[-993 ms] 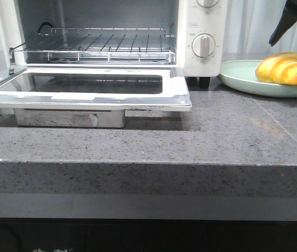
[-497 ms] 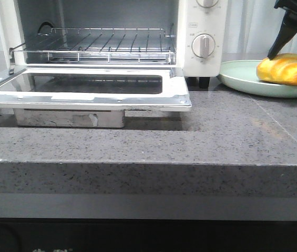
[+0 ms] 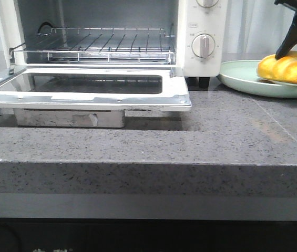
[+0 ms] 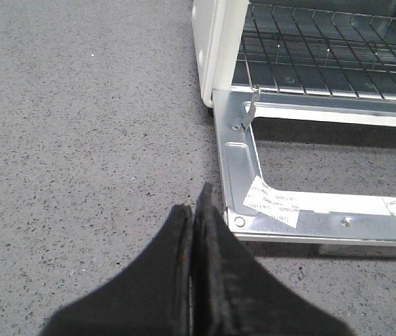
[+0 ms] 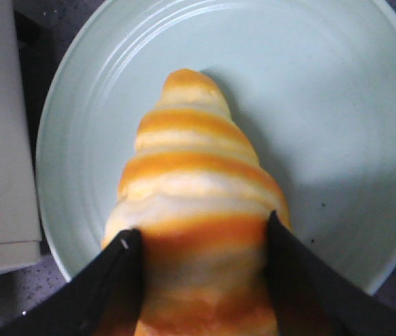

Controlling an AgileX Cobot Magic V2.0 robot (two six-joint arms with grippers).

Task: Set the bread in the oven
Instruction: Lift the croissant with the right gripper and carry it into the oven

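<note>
Bread (image 5: 198, 231), glossy striped cone on smooth pale plate (image 5: 338, 126), gripped by right hand (image 5: 201, 259), left hand (image 4: 192, 231) clenched.

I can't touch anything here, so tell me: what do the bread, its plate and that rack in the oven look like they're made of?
The bread looks like glossy moulded plastic or foam, judging by its even sheen and tidy orange stripes; I can't be sure. The plate seems matte pale-green ceramic or melamine. The rack is shiny bare metal wire.
</note>
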